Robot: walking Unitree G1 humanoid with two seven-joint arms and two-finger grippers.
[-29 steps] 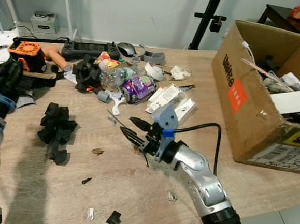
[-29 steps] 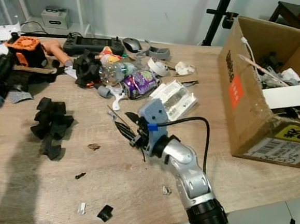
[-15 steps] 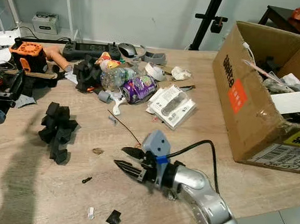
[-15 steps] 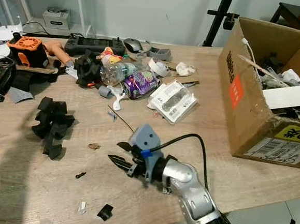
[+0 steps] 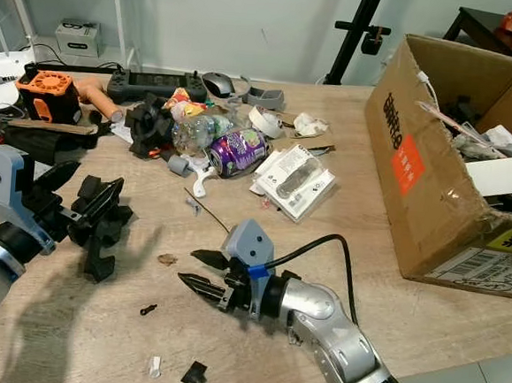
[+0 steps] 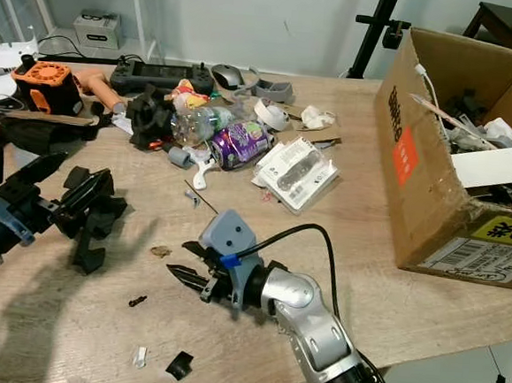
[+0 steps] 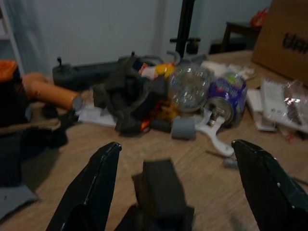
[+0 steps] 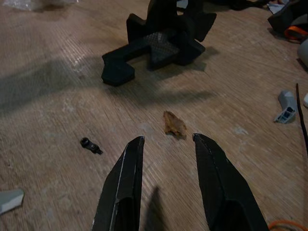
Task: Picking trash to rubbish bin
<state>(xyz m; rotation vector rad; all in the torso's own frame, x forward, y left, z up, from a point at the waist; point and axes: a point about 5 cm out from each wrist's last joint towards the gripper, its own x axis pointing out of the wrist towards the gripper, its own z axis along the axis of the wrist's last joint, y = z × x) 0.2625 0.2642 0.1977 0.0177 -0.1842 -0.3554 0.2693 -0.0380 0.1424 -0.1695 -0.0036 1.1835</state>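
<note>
Down low over the table (image 5: 459,314), our right claw (image 5: 198,271) points toward our left side with its two black fingers a little apart and nothing between them. Just past its tips lies a small brown scrap (image 8: 174,123), and a tiny black screw (image 5: 147,308) sits near it. Bare wood lies all around that scrap, so there is open room there. Close to the near table edge we see a small white bit (image 5: 154,364) and a black chip (image 5: 193,375).

Our left claw (image 5: 83,194) is wide open and holds nothing. It hangs right at the black foam piece (image 5: 101,224), with one finger on each side of the top of it.

Farther back is a crowded heap: a purple can (image 5: 238,150), a clear plastic bottle (image 5: 195,131) and a white packet (image 5: 295,172). On our right stands the big cardboard box (image 5: 436,161), full of rubbish, close to the right table edge.
</note>
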